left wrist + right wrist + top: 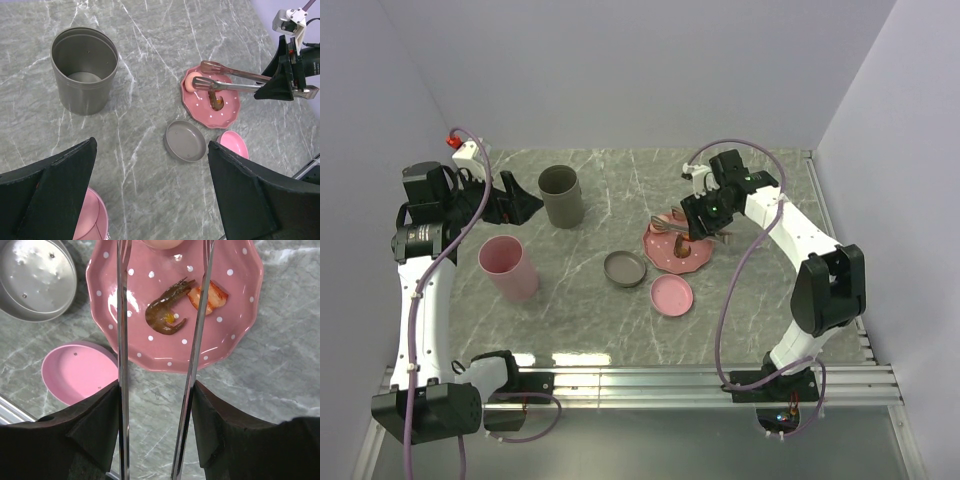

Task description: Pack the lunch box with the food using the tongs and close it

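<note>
Holding the tongs (121,390) in the right gripper (157,415), clamped across both thin arms, half spread, above the pink dotted plate (240,340). Straddling a brown shrimp-shaped piece (165,315) at plate centre without pinching it. Crossing an orange striped piece (212,295) at its 2 o'clock. Reaching toward the peach egg (190,82) at the plate's 12 o'clock rim in the right wrist view; possibly touching it, hard to tell. Lying at the plate's 8 o'clock in the top view, a shallow grey lid (624,268); at 6 o'clock, a pink lid (672,295). Standing well apart at 10 o'clock, a grey container (561,196); at 9 o'clock, a pink container (508,268). Hovering spread wide and empty beside the grey container, the left gripper (528,207).
</note>
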{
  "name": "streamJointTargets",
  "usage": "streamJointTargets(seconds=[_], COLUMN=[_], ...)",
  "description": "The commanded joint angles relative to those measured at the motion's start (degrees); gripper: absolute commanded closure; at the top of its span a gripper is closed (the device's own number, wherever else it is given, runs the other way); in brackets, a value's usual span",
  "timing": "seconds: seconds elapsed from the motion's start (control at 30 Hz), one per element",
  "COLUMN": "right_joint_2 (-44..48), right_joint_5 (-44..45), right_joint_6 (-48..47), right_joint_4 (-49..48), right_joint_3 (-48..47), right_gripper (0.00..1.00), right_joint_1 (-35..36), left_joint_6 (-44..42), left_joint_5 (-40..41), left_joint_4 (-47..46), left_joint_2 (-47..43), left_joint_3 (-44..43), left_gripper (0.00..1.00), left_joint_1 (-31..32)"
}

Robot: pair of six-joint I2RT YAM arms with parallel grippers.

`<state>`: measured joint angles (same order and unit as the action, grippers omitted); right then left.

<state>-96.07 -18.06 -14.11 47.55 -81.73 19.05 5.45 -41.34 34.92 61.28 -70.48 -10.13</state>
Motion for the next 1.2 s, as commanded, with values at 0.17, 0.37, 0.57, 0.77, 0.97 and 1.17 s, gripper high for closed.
streamJointTargets(seconds=[0.17, 0.37, 0.57, 0.77, 0.97, 1.17], right_joint_2=[-1.4, -2.5, -1.9, -3.9, -3.5, -1.5], right_joint_5=[-2.0, -2.0, -2.7, -2.2, -1.6, -1.7], right_joint_6=[0.8, 1.2, 1.6, 1.5, 1.2, 0.9], right_joint_4=[-2.1, -2.8, -3.4, -3.9, -4.5, -4.0], right_joint_3=[-3.1, -2.6, -1.8, -2.2, -1.0, 0.1], right_gripper=[0.38, 0.39, 0.39, 0.39, 0.40, 0.50], right_joint_1=[0.9, 1.2, 1.3, 1.3, 1.4, 1.4], left_joint_6=[0.7, 0.3, 0.4, 0.4, 0.5, 1.0], left_joint_5=[-0.6, -0.4, -0.2, -0.3, -0.3, -0.4], left_joint_4=[-2.1, -2.0, -2.2, -2.0, -2.0, -2.1], left_joint_2=[-0.5, -0.5, -0.7, -0.1, 0.2, 0.3], left_joint_3=[0.5, 0.3, 0.8, 0.2, -0.2, -0.4], left_gripper=[0.01, 0.01, 0.01, 0.01, 0.01, 0.01], left_joint_1=[0.2, 0.1, 0.2, 0.1, 0.2, 0.2])
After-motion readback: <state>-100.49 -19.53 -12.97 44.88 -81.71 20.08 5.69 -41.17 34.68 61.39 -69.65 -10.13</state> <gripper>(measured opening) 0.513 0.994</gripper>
